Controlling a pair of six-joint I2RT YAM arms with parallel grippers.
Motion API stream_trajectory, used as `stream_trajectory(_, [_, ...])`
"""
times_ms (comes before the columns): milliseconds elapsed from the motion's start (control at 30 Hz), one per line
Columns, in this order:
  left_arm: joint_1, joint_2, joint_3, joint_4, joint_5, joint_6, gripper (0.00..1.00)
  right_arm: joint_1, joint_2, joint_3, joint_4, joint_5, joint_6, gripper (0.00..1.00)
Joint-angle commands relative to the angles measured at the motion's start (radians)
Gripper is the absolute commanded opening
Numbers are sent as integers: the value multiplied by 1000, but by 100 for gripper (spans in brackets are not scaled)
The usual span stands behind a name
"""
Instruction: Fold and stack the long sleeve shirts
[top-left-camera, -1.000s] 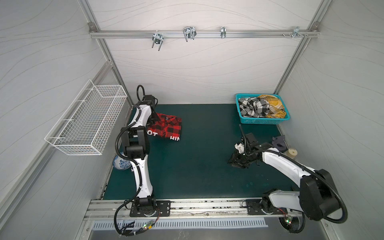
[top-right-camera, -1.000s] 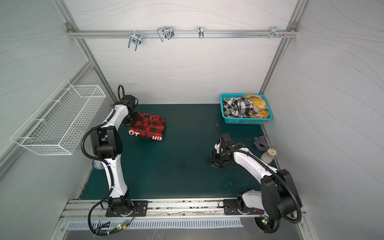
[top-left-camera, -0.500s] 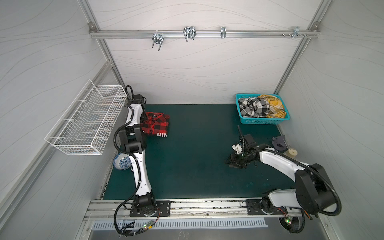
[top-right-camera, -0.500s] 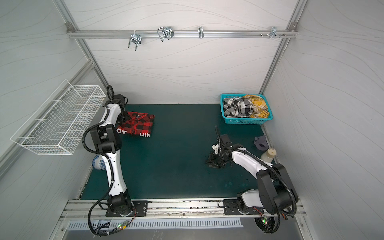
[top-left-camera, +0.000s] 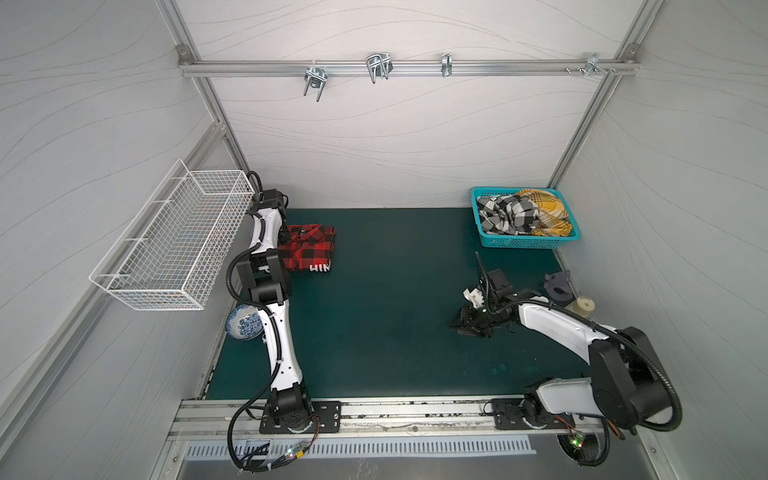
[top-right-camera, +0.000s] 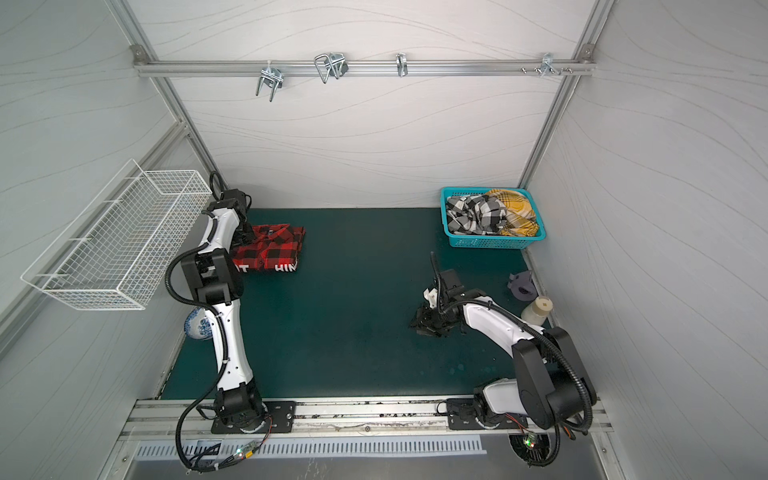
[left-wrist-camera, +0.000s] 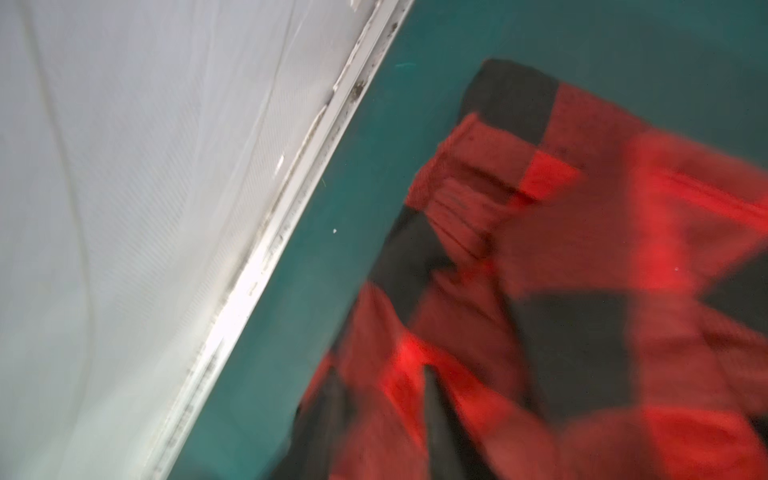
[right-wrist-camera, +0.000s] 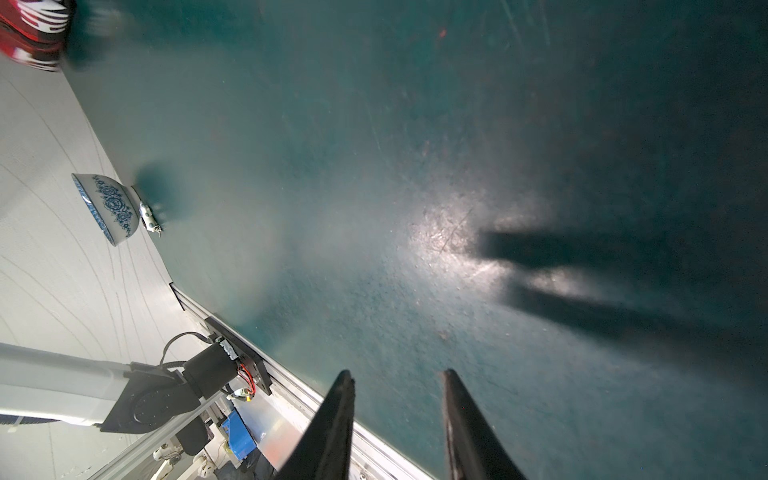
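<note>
The red-and-black shirt (top-left-camera: 309, 251) has slid to the left rear corner of the surface (top-left-camera: 395, 311), so I judge the stack's base is placed; blur hides whether my left fingers (left-wrist-camera: 434, 407) still grip it. It lies folded in a neat rectangle, white letters on its near edge, while my right fingers (right-wrist-camera: 340, 415) hang parted and empty over bare surface.
</note>
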Motion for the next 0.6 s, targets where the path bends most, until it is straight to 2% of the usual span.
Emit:
stream_trajectory(0, [6,-13,61,-21,-25,-29,46,-4,-44,5,-32,-16,-6,37])
stream_trajectory(100, [5,-67,63,-42,-22,-64,53,-4,-81,30,-82,-16,-12,37])
stream_trajectory(133, [5,-85,56,-51,6,-73,55,-1,-96,42,-104,-11,-16,38])
stream_trajectory(200, [-1,-133,27,-58,62,-78,67,-4,-130,63,-153,14,-23,39])
stream_trajectory(267, [-19,-193,-33,-64,99,-89,70,-4,-160,93,-207,46,-28,41])
stream_trajectory(367, [-75,-317,-197,-32,146,-99,72,-6,-214,152,-291,97,-36,46])
stream_trajectory(567, [-261,-598,-541,49,79,-77,74,-6,-283,355,-455,239,-48,61])
